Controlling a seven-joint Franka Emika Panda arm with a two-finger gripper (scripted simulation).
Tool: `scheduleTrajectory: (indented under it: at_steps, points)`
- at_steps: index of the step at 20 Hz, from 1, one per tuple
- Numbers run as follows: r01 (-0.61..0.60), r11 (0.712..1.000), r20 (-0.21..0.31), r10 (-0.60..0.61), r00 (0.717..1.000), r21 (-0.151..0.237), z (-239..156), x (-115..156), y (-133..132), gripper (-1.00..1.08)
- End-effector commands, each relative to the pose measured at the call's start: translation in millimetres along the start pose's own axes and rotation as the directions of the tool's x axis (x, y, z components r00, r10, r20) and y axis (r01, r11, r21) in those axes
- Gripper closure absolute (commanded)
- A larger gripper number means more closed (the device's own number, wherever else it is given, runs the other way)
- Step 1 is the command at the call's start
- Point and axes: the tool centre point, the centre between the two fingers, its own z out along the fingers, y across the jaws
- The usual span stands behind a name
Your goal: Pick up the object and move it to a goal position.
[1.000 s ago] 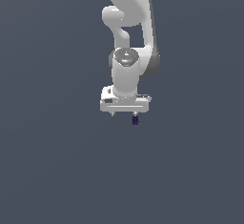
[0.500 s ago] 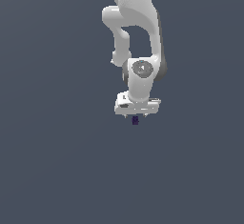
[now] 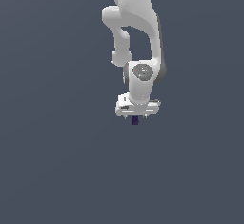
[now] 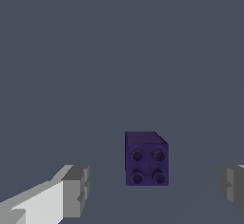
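Observation:
The object is a tiny dark purple block (image 3: pixel 135 120) with four studs on one face. In the exterior view it shows just below the white hand of my arm. My gripper (image 3: pixel 136 117) hangs straight over it. In the wrist view the block (image 4: pixel 146 158) lies between my two fingertips (image 4: pixel 75 189), with a clear gap on each side. My gripper (image 4: pixel 152 187) is open and touches nothing. I cannot tell how far the fingertips are above the floor.
A plain dark grey floor (image 3: pixel 57 170) fills both views. The white arm (image 3: pixel 136 23) comes down from the top of the exterior view. No other object or marker shows.
My hand has moved to the exterior view's right and slightly lower, and has turned about its axis. The block stays under it.

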Motion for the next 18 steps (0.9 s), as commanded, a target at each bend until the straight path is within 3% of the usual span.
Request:
scheduleTrajectory:
  at_steps: [1,11,12,18]
  points:
    - [0.0,1.0,0.001,0.0,1.0,0.0,11.0,-0.9,-0.2,-0.92]
    - [0.0,1.0,0.001,0.0,1.0,0.0,40.8,-0.8,-1.0,-0.92]
    - [0.0,1.0,0.001,0.0,1.0,0.0,40.8,-0.8,-1.0,1.08]
    - [0.0,1.0,0.001,0.0,1.0,0.0,40.8,-0.8,-1.0,1.08]
